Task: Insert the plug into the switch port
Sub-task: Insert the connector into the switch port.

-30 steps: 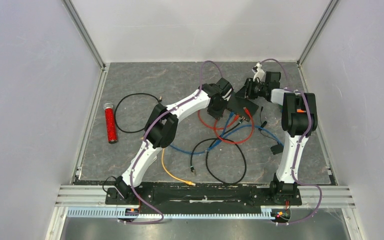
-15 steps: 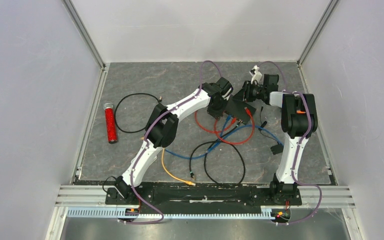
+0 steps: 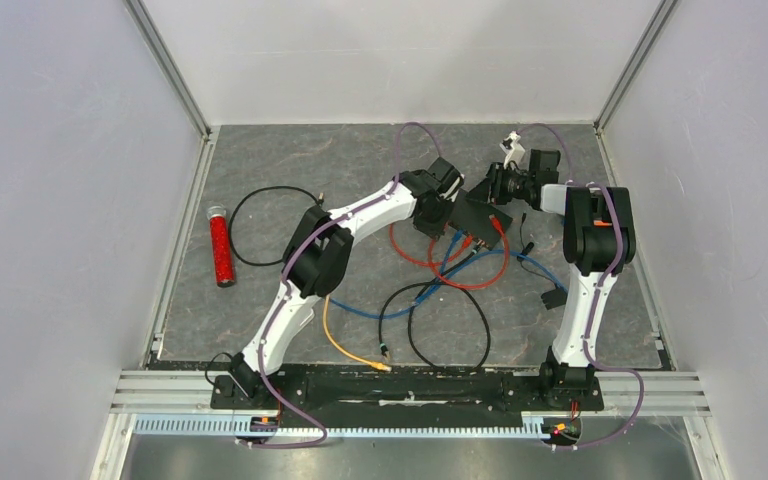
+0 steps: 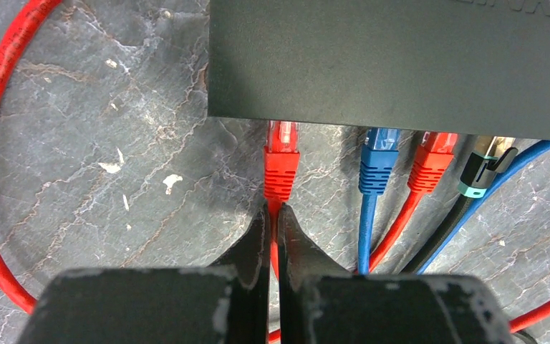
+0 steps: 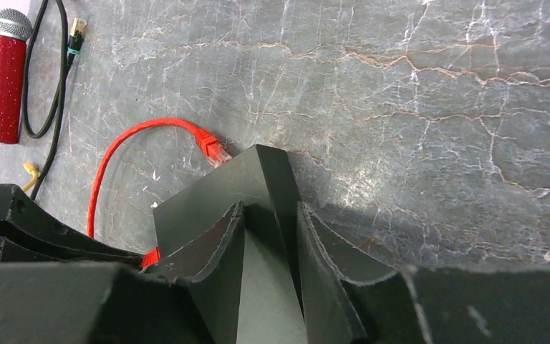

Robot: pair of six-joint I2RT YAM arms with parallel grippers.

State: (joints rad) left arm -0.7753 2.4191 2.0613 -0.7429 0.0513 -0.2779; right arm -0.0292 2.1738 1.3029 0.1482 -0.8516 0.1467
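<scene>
**Left jaws** (image 4: pixel 273 211): clenched on the red cable (image 4: pixel 273 244) directly behind the boot of the red plug (image 4: pixel 281 161). Gripping the cable rather than the boot keeps the fingers away from the port face and lets the plug line itself up. The plug lies straight ahead of the jaws. Its nose sits under the front edge of the switch (image 4: pixel 387 57), at the leftmost port (whether the latch has engaged cannot be told).

**Adjacent ports:** ahead and to the right of the left jaws, a blue plug (image 4: pixel 378 161), a second red plug (image 4: pixel 430 161) and a black connector (image 4: pixel 481 172) with a teal collar sit in a row. Their cables run back past the right-hand finger, so the approach lane looks narrow.

**Right jaws** (image 5: pixel 271 215): closed across a corner of the switch (image 5: pixel 258 179), one finger on each face. The likely purpose is to brace the housing against the insertion push, since an unheld switch would probably slide on the tabletop (image 5: pixel 437 107). A loose red connector (image 5: pixel 213 148) lies ahead and left of these jaws, just beside the switch.
</scene>
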